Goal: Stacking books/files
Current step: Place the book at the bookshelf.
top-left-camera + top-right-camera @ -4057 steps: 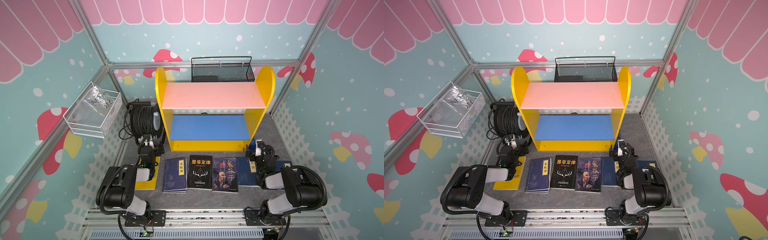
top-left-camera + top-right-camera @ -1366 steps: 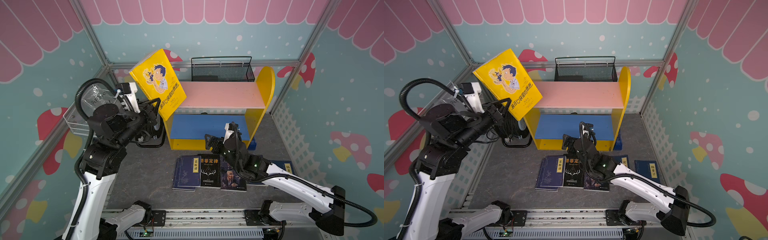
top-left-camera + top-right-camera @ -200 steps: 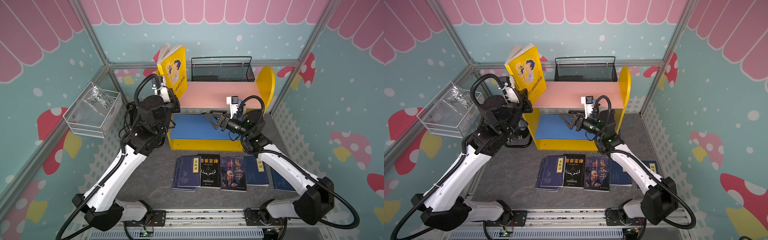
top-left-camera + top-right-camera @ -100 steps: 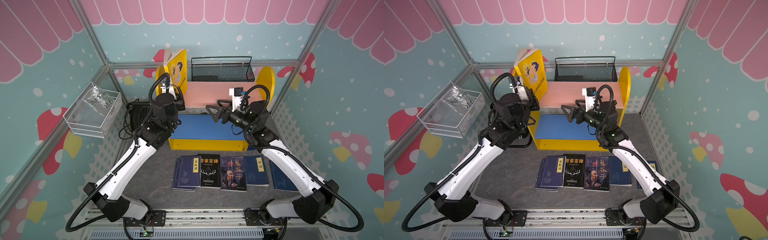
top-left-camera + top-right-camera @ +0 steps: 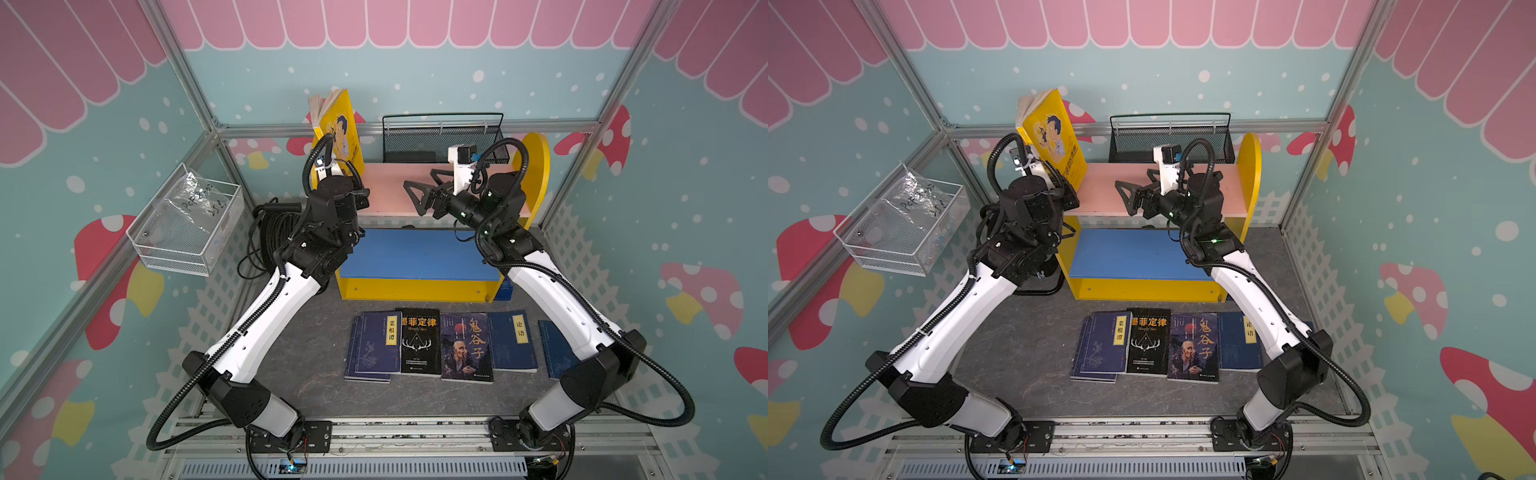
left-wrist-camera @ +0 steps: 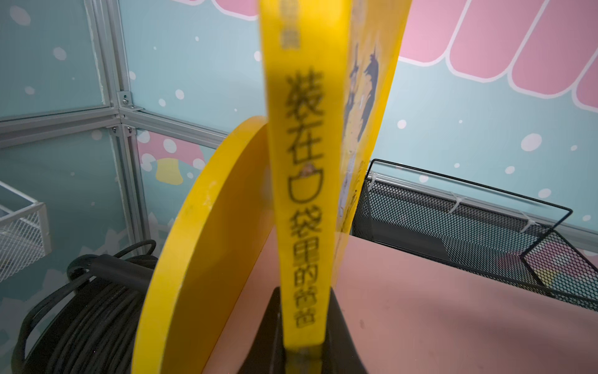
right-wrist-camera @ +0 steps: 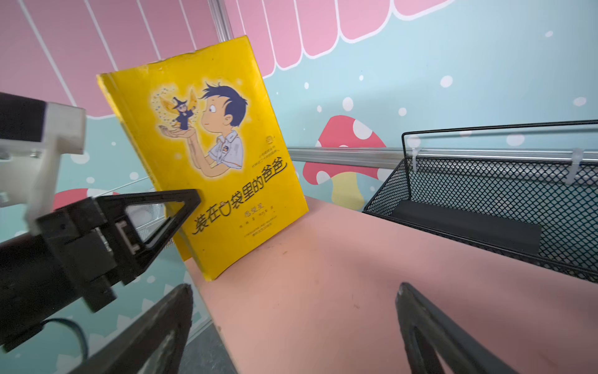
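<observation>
A yellow book [image 5: 338, 124] [image 7: 210, 155] with a cartoon boy on its cover stands upright at the left end of the pink top shelf [image 5: 390, 187]. Its lower edge meets the shelf, and its pages fan open at the top. My left gripper [image 6: 303, 291] is shut on the bottom of its spine. My right gripper [image 5: 419, 193] [image 7: 294, 286] hangs open over the middle of the pink shelf. It points at the book's cover and is apart from it. On the floor lie a navy book [image 5: 374, 345], a black book [image 5: 419, 340], a purple book [image 5: 467, 347] and two more navy ones [image 5: 513, 340].
The shelf's yellow side panel [image 6: 200, 259] stands right beside the held book. A black mesh basket [image 5: 442, 137] sits at the back of the pink shelf, with the blue lower shelf [image 5: 415, 253] beneath. A cable coil [image 5: 270, 237] and a wire wall basket [image 5: 187, 224] are to the left.
My left arm has swung the yellow book to the right and set it more upright at the shelf's left end. My right gripper rose from the blue shelf to the pink one and opened wider.
</observation>
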